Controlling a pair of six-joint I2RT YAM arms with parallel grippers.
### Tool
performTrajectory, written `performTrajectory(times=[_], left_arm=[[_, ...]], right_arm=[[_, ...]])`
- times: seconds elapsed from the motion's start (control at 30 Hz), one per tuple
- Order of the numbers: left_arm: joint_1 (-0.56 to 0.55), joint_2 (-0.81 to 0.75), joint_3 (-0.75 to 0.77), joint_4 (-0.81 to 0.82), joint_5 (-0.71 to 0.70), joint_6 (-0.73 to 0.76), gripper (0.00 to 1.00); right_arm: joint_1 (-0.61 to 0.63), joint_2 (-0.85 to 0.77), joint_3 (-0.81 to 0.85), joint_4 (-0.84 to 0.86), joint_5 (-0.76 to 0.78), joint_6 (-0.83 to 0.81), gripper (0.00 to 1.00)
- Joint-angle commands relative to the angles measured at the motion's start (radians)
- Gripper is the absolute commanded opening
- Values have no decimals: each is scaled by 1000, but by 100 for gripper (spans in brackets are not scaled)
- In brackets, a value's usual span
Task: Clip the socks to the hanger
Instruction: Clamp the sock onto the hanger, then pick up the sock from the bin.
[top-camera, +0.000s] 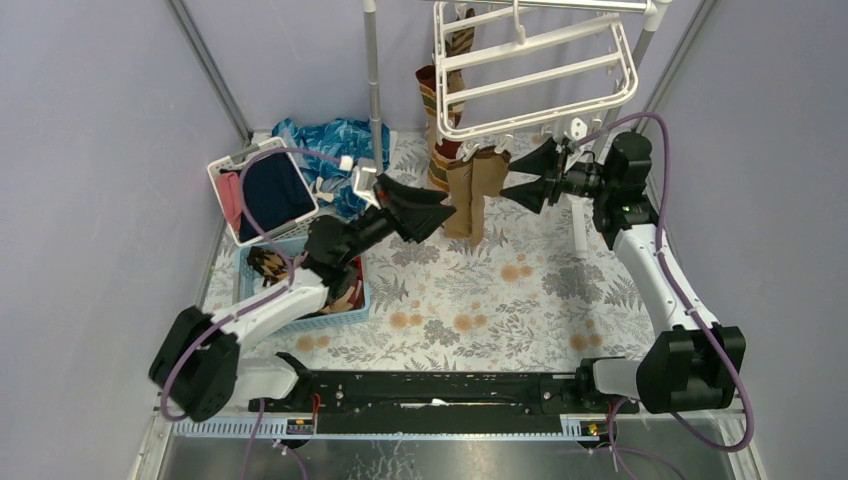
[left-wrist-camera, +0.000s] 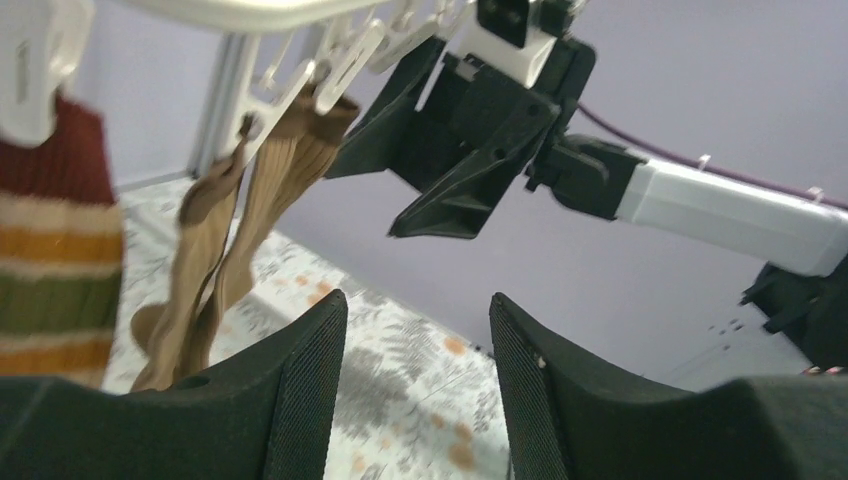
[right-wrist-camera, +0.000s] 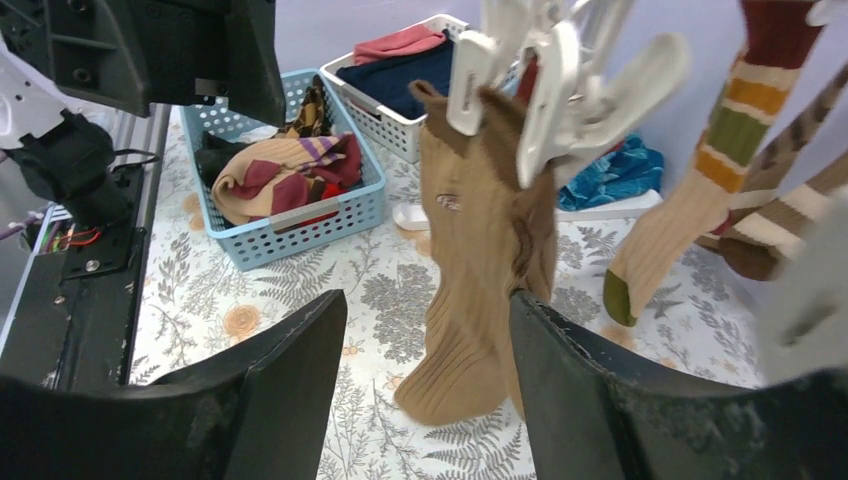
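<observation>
Where the two arms are bolted at the near edge of the counter (top-camera: 520, 300), you have the left arm (top-camera: 275, 300) reaching up and right across a blue basket (top-camera: 335, 315). The right arm (top-camera: 645, 265) climbs the right side and bends left.

Blue basket, near left: a loose heap of socks in brown, maroon and purple stripe. Just beyond it is a white basket (top-camera: 222, 195) holding navy and pink clothes. Past that, a blue cloth (top-camera: 320, 135) lies bunched on the counter.

Mid-counter, the left jaws and right jaws point at each other, with the tan socks (top-camera: 465, 195) between them.

Left jaws: moderately wide, nothing between the fingers (left-wrist-camera: 300, 400). They are aimed at the tan socks, close beside them but not closed on them.

Right jaws: spread wide and empty. Your left wrist view shows them splayed just beside the clips (right-wrist-camera: 540, 90) at the sock tops. In your right wrist view, one finger (right-wrist-camera: 570, 380) overlaps the lower part of the tan socks. You cannot tell from that whether it touches.

Tan socks: a pair, side by side, hanging by their tops from the clips on the hanger's (top-camera: 540, 78) near edge. Their toes hang in the air, well above the counter.

Farther back, at the hanger's left end, a banded sock (top-camera: 432, 100) in red, orange and green hangs from it. A dark-striped sock (top-camera: 462, 40) hangs above and behind that one. A pole (top-camera: 375, 80) stands upright just left of them, near the back wall.
</observation>
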Motion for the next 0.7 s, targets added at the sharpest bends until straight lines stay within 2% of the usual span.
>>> performTrajectory(times=[0.0,0.07,0.13,0.2,0.27,0.3,0.33,0.47,0.57,0.67], left_arm=[[33,-150,-123,-201,-32,116,60],[50,-232,-180,-267,-64,139,63],[69,-325,-235,-325,-108,151,69],[83,-416,-280,-394,-152,162,79],[89,-517,-321,-478,-201,179,92],[91,-559,-337,-517,-226,182,98],[93,-594,-353,-557,-252,183,99],[100,-706,-386,-706,-304,172,99],[101,-767,-373,-842,-335,184,99],[101,-818,-326,-1004,-395,214,99]], right_arm=[[31,-46,-27,-75,-41,-114,70],[36,-65,-25,-226,-63,-236,72],[34,-85,2,-513,-38,-448,74],[35,-99,39,-794,15,-672,75],[34,-124,38,-971,72,-796,76],[35,-144,20,-1007,98,-815,77],[33,-178,-5,-1025,122,-819,79],[5,-236,-69,-1073,164,-803,86],[-81,-269,-114,-1074,130,-803,93],[-163,-290,-130,-1087,108,-805,95]])
